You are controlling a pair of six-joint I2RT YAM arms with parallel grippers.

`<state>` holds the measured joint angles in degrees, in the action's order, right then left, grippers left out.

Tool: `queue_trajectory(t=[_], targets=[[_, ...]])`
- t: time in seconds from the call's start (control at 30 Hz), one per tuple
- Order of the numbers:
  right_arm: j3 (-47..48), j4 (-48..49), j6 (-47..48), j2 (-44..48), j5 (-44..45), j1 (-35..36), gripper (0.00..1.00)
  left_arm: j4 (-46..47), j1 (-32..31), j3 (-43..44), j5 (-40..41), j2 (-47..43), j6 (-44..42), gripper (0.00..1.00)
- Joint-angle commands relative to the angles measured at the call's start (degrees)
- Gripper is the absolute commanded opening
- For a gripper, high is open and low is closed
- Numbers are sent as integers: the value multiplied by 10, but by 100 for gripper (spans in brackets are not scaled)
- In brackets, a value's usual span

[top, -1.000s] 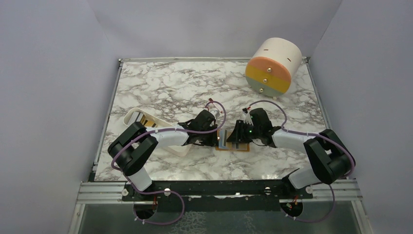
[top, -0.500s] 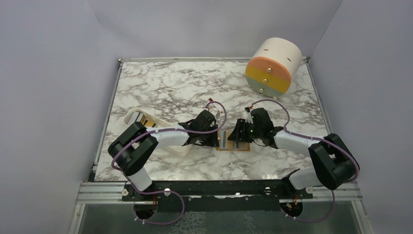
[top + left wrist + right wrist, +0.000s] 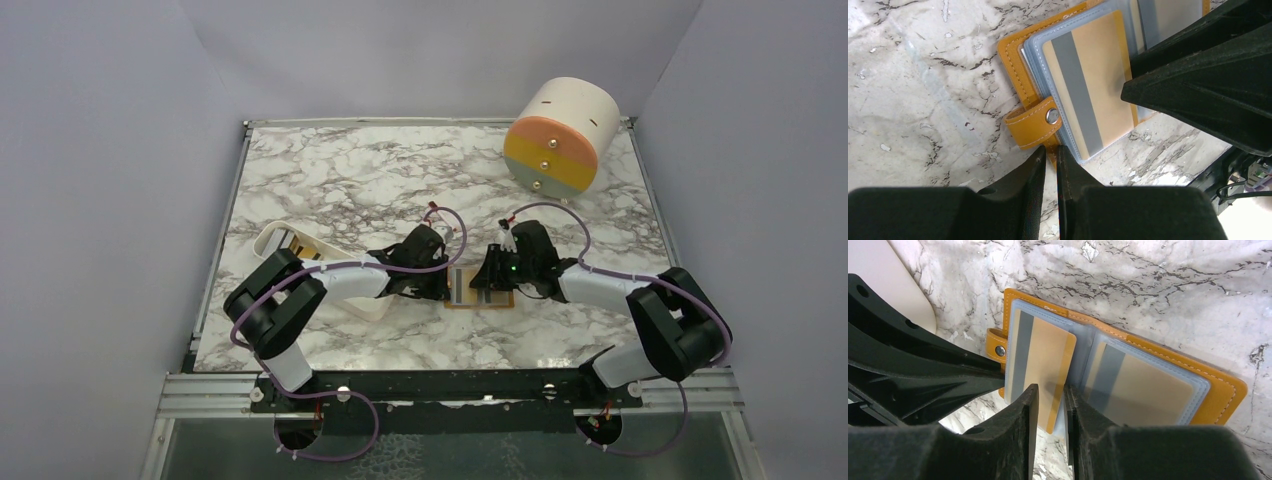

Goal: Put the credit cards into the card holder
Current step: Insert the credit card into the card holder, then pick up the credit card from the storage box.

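- Orange-tan leather folding card holder [image 3: 462, 288] open flat on grey-veined marble table [image 3: 350, 180], between left gripper [image 3: 438, 290] and right gripper [image 3: 490, 282]. From above: right elbow, swung outward half a second back, now drawn in again; holder and left arm unmoved. Judged a short re-set of the right arm, not a new step.
- Left wrist: jaws nearly together, clamped on holder's cover edge just below snap-stud tab [image 3: 1038, 122], pinning it down.
- Right wrist: 2 golden-orange, grey-striped credit cards. 1 [image 3: 1143, 390] inside the right clear sleeve; 1 [image 3: 1040, 362] tilted on the left page, lower corner poking out between near-closed jaws. Pinched or merely straddled: cannot tell. Probably 1 last push needed to seat it.
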<state>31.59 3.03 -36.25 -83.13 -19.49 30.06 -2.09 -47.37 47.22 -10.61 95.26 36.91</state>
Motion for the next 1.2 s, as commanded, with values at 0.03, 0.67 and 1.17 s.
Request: queue_trajectory(t=[0.03,0.67,1.17], targets=[[13,3,39,-6,4,5,24,-23,-4,17,9,12,-16,18],[13,-53,63,90,17,5,45,-224,31,142,209,-97,-141,56],[5,-31,66,65,-20,5,43,-283,272,144,314,-248,-416,53]])
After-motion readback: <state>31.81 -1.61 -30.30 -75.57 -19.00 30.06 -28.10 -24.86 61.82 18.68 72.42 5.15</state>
